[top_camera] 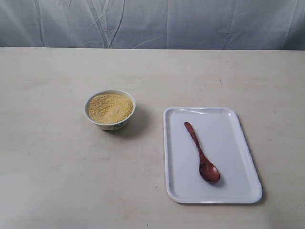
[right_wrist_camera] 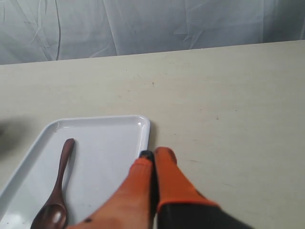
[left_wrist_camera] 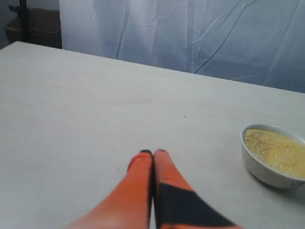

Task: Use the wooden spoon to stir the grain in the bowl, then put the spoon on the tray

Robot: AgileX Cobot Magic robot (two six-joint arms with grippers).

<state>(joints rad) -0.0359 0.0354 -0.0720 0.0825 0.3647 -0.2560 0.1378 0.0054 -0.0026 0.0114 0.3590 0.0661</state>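
Exterior view: spoon (top_camera: 200,151) on tray (top_camera: 228,143), touching nothing else. Lies slantwise inside the rim, handle toward tray's far edge, oval end toward its near edge. Left of tray and apart from it, level with its far left corner: bowl (top_camera: 112,126), upright on worktop (top_camera: 57,167). Holds grain (top_camera: 110,108), filled close to the rim. Pale creased cloth (top_camera: 190,24) beyond tray's far side, behind worktop.

Right wrist view: right gripper (right_wrist_camera: 155,153) pressed together, pinching nothing, tips just beside a corner of tray, over bare worktop; not touching worktop.

Left wrist view: left gripper (left_wrist_camera: 153,152) likewise pressed together and empty, over worktop on the bowl's side of tray, well apart from bowl.
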